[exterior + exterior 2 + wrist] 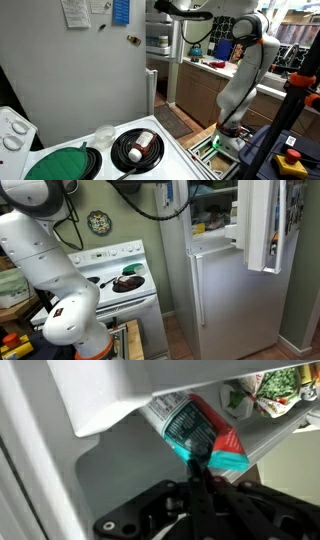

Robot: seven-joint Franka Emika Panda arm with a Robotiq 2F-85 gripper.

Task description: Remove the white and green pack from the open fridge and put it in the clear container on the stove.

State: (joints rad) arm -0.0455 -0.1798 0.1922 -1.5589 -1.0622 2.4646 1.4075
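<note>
In the wrist view a white and teal-green pack (pixel 198 432) with a red end hangs tilted below a white fridge shelf. My gripper (pixel 200 460) shows as one dark bar with its fingers together, and the tip pinches the pack's lower green edge. In an exterior view my arm (pixel 185 10) reaches high into the open fridge, and the gripper is at the top edge of the picture. The clear container (pixel 104 133) stands on the stove (pixel 150 165) between the burners, far below the gripper. The stove also shows in an exterior view (pixel 120 280).
Another green and white bag (pixel 272 384) lies on the fridge shelf to the right. A sauce bottle (pixel 137 148) and a green pot holder sit on the burners. The open fridge door (pixel 265 225) hangs beside the arm. The white fridge side (pixel 90 70) stands next to the stove.
</note>
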